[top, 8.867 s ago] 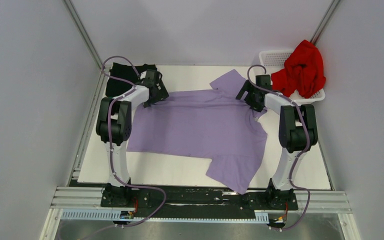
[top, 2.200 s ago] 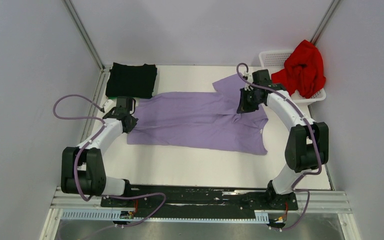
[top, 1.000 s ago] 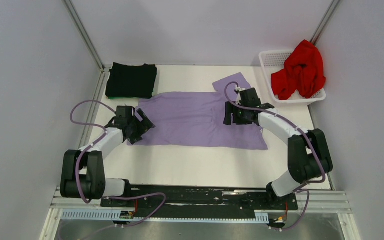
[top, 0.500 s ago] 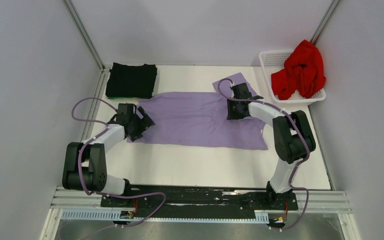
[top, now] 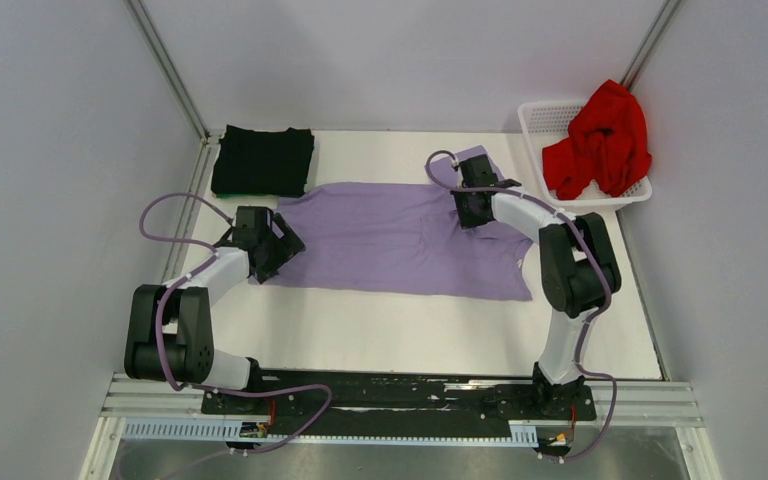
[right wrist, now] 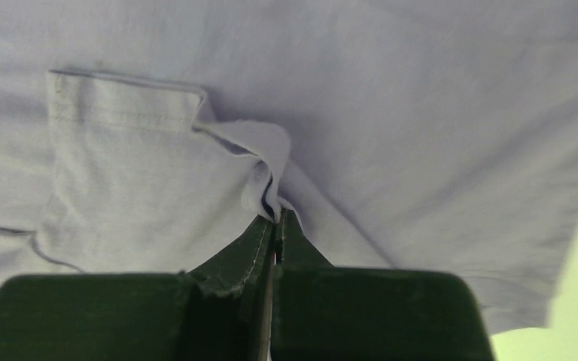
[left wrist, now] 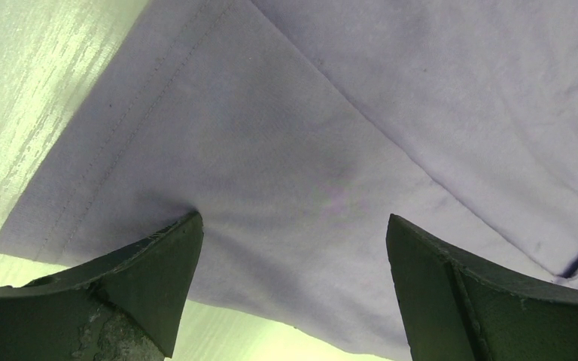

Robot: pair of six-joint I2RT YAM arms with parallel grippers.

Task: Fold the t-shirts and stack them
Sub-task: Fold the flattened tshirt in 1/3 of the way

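Since the lavender t-shirt (top: 400,235) lies as a long, partly folded band across the surface (top: 390,330), I judge I am mid-fold on this shirt, with stacking already begun. My right hand (right wrist: 275,222) has its fingers pressed together on a small ridge of the lavender cloth, and a stitched hem sits just to the hand's left in the wrist view. My left hand (left wrist: 293,226) is spread wide with nothing between its fingers. The shirt's hemmed corner lies directly under it, and one fingertip appears to touch the fabric. Beyond my left hand the black t-shirt (top: 262,160) lies folded flat. Beyond and outward of my right hand the red t-shirt (top: 605,140) is heaped in the white basket (top: 550,112). Next, I judge, the left hand must close on that corner so both hands can lift and carry the edge over evenly; a one-sided pull would skew the fold.
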